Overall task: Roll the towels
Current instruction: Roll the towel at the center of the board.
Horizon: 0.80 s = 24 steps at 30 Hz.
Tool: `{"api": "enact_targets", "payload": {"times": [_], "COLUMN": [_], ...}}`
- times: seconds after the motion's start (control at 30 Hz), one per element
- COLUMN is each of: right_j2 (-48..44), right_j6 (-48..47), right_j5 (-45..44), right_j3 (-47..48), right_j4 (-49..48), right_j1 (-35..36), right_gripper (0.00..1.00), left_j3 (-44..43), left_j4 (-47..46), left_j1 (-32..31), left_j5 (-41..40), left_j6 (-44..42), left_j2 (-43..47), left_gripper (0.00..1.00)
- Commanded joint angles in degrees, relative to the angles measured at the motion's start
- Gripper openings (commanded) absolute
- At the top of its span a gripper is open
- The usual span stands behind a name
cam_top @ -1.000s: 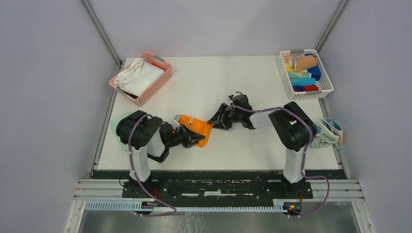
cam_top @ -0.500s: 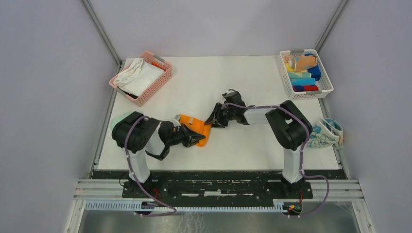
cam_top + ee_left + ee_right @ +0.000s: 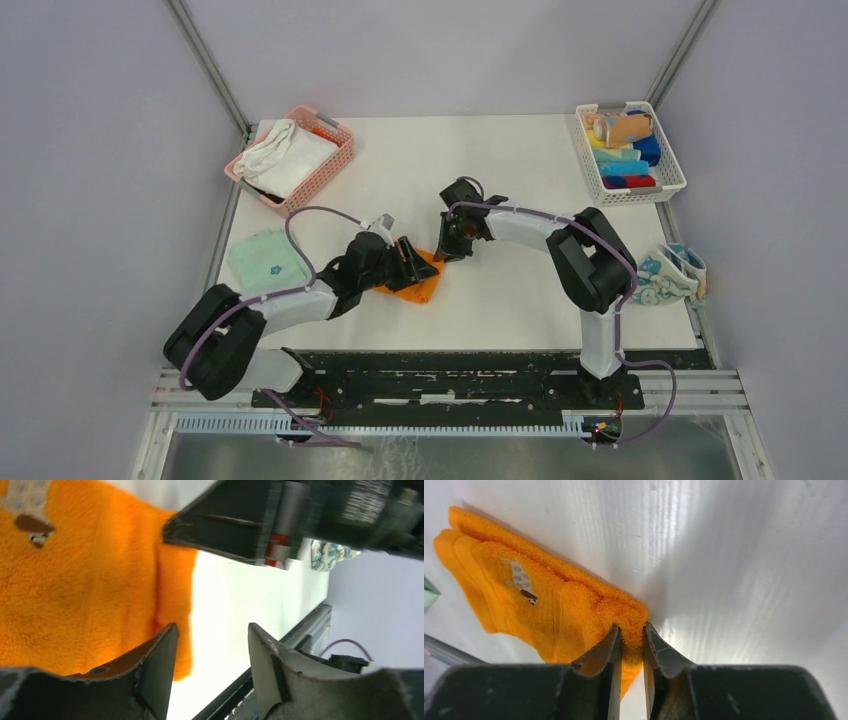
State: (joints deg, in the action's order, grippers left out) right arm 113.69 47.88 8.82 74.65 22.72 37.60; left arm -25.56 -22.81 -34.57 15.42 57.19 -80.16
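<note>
An orange towel (image 3: 422, 287) lies partly folded at the table's middle; a small animal patch shows on it (image 3: 521, 580). My right gripper (image 3: 452, 246) is shut on its fluffy far corner (image 3: 631, 615), with pile bulging between the fingers. My left gripper (image 3: 405, 258) stands open at the towel's near-right edge (image 3: 170, 590); one finger is over the cloth and the other over bare table. A mint green towel (image 3: 265, 262) lies flat at the left. A white towel with teal print (image 3: 670, 276) hangs at the table's right edge.
A pink mesh basket (image 3: 330, 175) holding a white cloth stands at the back left. A white basket (image 3: 668, 170) with several rolled cloths stands at the back right. The table's front rail (image 3: 300, 630) runs close behind the left gripper.
The left gripper rose from the orange towel and opened, its arm shifting and uncovering the mint towel. The right gripper closed on the towel's corner.
</note>
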Motion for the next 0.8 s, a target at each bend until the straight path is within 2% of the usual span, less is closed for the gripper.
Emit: {"api": "enact_targets", "payload": {"times": [0.0,0.2,0.37,0.5,0.77], "right_j2": [2.41,2.72,2.84,3.19,3.15], "right_j6": [-3.56,-4.03,-4.76,-5.01,-5.70], "right_j5": [-7.20,-6.41,-6.16,-5.46,-4.96], "right_j3": [2.88,4.86,5.74,6.15,6.33], "right_j4": [13.62,16.15,17.31,17.53,18.02], "right_j1": [-0.18,-0.22,-0.21,-0.18,-0.27], "right_gripper": [0.22,0.23,0.23,0.23,0.23], "left_j3": [-9.07,-18.99,-25.56,-29.53,-35.08], "left_j4": [22.67,31.29,34.18,34.72,37.70], "left_j1": [-10.01,-24.79,-33.04,-36.82,-39.44], "left_j5": [-23.50,-43.10,-57.49,-64.30,-69.94], "left_j6": [-16.07,-24.80,-30.80,-35.62,-38.37], "left_j2": [6.80,2.47,-5.79,-12.75,-24.33], "left_gripper": [0.62,0.64,0.62,0.60,0.58]}}
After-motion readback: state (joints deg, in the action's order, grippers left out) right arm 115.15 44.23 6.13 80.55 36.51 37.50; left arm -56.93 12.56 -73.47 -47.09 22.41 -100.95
